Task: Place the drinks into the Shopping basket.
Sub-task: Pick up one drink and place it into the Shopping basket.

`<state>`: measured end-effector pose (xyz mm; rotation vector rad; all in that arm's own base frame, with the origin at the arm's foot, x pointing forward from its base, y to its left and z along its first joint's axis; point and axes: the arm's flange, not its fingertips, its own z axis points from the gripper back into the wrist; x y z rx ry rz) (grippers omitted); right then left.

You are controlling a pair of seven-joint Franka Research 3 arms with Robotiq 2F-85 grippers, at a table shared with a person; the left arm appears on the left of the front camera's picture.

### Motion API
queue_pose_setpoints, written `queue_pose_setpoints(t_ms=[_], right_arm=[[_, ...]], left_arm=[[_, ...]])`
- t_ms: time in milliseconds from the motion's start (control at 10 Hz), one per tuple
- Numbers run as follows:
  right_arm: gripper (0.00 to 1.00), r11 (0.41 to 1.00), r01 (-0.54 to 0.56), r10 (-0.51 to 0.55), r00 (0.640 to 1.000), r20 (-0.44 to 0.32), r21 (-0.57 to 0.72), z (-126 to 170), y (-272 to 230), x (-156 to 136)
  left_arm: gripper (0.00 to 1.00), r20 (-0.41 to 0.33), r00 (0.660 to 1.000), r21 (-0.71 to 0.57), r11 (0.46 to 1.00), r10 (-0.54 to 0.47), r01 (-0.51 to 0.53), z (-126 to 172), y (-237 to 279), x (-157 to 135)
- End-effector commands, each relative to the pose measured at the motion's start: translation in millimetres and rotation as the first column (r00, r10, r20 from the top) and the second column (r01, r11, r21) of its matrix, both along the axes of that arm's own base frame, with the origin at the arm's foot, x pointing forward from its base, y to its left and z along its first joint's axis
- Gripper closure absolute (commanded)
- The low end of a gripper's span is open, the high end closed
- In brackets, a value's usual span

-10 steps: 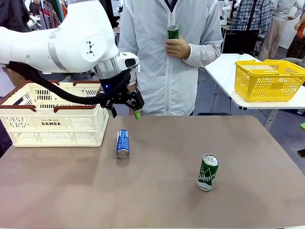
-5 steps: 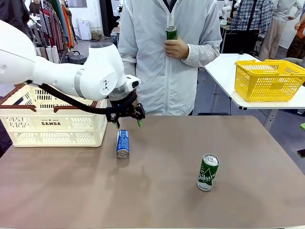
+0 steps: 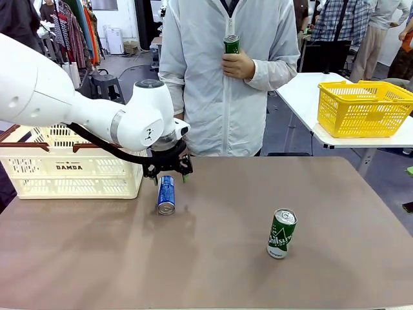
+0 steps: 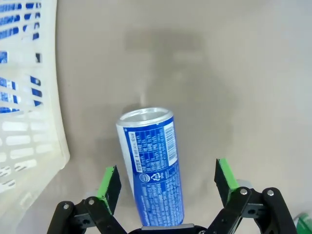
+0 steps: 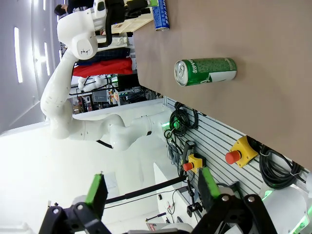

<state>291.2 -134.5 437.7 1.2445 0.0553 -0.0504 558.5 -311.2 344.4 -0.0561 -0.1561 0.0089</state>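
A: Where does the left gripper [image 3: 169, 177] stand?

B: Low over the blue can [image 3: 166, 194], left of centre in the front view. Its jaws are as wide as they go and hold nothing. The can lies on its side on the bench [image 3: 213, 265], just right of the Shopping basket [image 3: 71, 169] and apart from its wall.

A: Is the line-up good?

B: Fairly. In the left wrist view the can runs up from the bottom edge between the green pads [image 4: 111, 183]. They will close across its round body, which is right. But the can sits nearer the pad at lower left and slants a little. I'd shift over until the gaps match, or the first pad to touch may roll it.

A: And along its length?

B: The pads look level with the end away from the silver top. I'd slide towards the middle of the can so it lifts level. Then descend until the pads bracket its widest part, and close gently, since a thin can dents.

A: What else is there to collect?

B: A green can [image 3: 282, 233] stands at lower right of the bench, well apart. A person's hand [image 3: 240, 64] holds another at top centre. The right gripper [image 5: 152, 185] hangs wide open and empty.
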Motion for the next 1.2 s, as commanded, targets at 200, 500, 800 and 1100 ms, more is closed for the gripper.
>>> queue_pose_setpoints(t_ms=[200, 500, 800, 1100], right_arm=[[0.00, 1.000, 0.000, 0.000, 1.000, -0.008, -0.003, 4.9, -0.8, 0.1], [0.00, 1.000, 0.000, 0.000, 1.000, -0.008, -0.003, 4.9, -0.8, 0.1], [0.00, 1.000, 0.000, 0.000, 1.000, -0.008, -0.003, 4.9, -0.8, 0.1], [0.00, 1.000, 0.000, 0.000, 1.000, -0.008, -0.003, 4.9, -0.8, 0.1]], left_arm=[[0.00, -0.106, 0.994, 0.033, 0.999, 0.013, -0.009, -14.5, -5.9, -3.6], [0.00, -0.121, 0.992, 0.061, 0.998, 0.037, -0.029, -28.2, -1.6, 2.7], [0.60, -0.117, 0.993, 0.049, 0.999, 0.017, -0.011, -33.0, -3.2, 4.0], [1.00, -0.160, 0.987, 0.046, 0.999, -0.008, 0.015, -32.8, -2.7, 5.6]])
